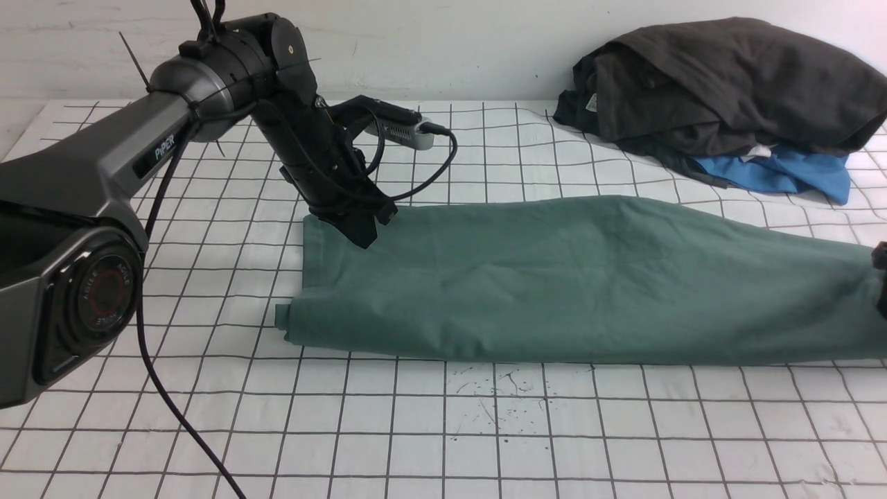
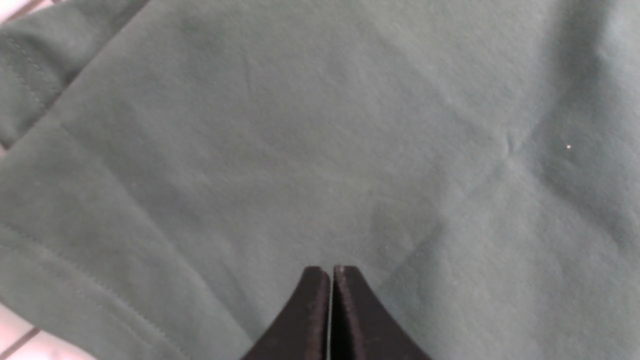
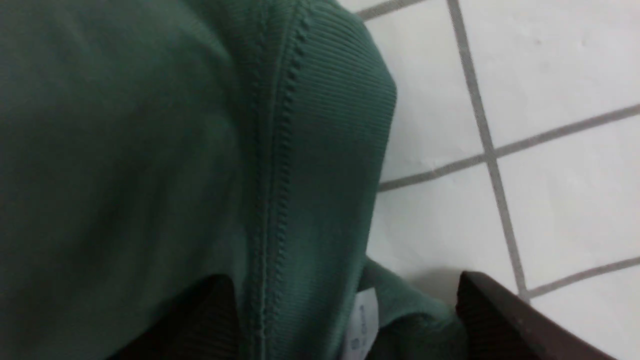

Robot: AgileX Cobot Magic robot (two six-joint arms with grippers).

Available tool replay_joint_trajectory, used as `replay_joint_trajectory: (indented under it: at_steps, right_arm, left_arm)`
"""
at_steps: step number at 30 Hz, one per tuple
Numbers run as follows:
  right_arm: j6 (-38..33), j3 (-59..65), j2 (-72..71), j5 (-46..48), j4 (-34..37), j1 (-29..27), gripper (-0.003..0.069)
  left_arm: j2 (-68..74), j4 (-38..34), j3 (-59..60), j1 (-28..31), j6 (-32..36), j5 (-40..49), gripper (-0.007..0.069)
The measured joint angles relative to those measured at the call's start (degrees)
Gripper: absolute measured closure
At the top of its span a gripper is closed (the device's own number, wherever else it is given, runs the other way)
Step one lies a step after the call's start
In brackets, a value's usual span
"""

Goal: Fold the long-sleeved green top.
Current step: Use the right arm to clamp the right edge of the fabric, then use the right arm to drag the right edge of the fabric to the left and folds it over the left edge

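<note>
The green long-sleeved top [image 1: 575, 277] lies folded into a long band across the gridded table, running from centre-left off the right edge of the front view. My left gripper [image 1: 367, 235] points down at the top's far left corner. In the left wrist view it [image 2: 331, 270] is shut with nothing between the fingers, and plain green fabric [image 2: 320, 140] fills the frame. Only a dark sliver of my right gripper [image 1: 881, 277] shows, at the top's right end. In the right wrist view it [image 3: 342, 280] is open, its fingers wide apart on either side of a ribbed edge [image 3: 330, 125] with a white label [image 3: 362, 315].
A dark brown-black garment [image 1: 734, 76] is piled over a bright blue one [image 1: 783, 173] at the back right. The white gridded cloth [image 1: 443, 430] covers the table and has ink marks [image 1: 499, 395] in front of the top. The left arm's cable [image 1: 159, 388] hangs at the front left.
</note>
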Motion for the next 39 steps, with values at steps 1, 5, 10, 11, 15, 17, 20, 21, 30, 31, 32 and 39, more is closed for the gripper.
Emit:
replay_joint_trajectory:
  at_steps: [1,5,10,11,15,17,20,21,30,31,32,39]
  right_arm:
    - [0.00,0.00,0.00,-0.13,0.00,0.07,0.0125]
    - [0.00,0.00,0.00,-0.34,0.00,0.07,0.0179]
    - [-1.01,0.00,0.00,-0.09,0.25,0.13,0.0451]
    - [-1.55,-0.06,0.00,0.21,0.26,0.13,0.0517]
    - [-2.51,-1.34,-1.77,2.09,-1.72,0.50,0.0572]
    - [-2.51,-2.35,-3.04,2.84,-2.90,0.54,0.0571]
    - [-2.51,-7.37,-7.92,5.54,-8.09,0.57,0.0572]
    - [-2.51,-7.71,-8.52,5.68,-8.41,0.57,0.0572]
    - [-6.60,-23.80,-14.88,8.05,-3.70,11.22,0.0572]
    - [-6.82,-25.13,-14.88,8.00,-1.71,15.50,0.0572]
    - [-7.03,-25.48,-14.88,8.01,-0.70,18.11,0.0572]
    - [-7.39,-25.97,-10.03,7.64,7.68,37.76,0.0572]
  left_arm:
    - [0.00,0.00,0.00,0.00,0.00,0.00,0.0631]
    - [0.00,0.00,0.00,0.00,0.01,0.00,0.0631]
    - [0.00,0.00,0.00,0.00,0.26,0.00,0.0631]
    - [0.00,0.00,0.00,0.00,0.61,0.00,0.0631]
    - [-0.65,0.00,0.00,0.19,1.60,0.00,0.0631]
    - [-1.41,0.00,0.02,0.31,1.60,0.00,0.0631]
    - [-5.94,0.12,0.02,1.47,1.76,0.00,0.0631]
    - [-6.23,0.12,0.02,1.56,1.76,0.00,0.0631]
    - [-17.19,3.75,0.02,6.78,1.78,0.44,0.0631]
    - [-18.36,4.14,0.02,7.59,1.64,0.45,0.0631]
    - [-18.99,4.14,0.02,8.03,1.52,0.51,0.0631]
    - [-22.11,4.43,0.02,9.78,0.08,1.27,0.0631]
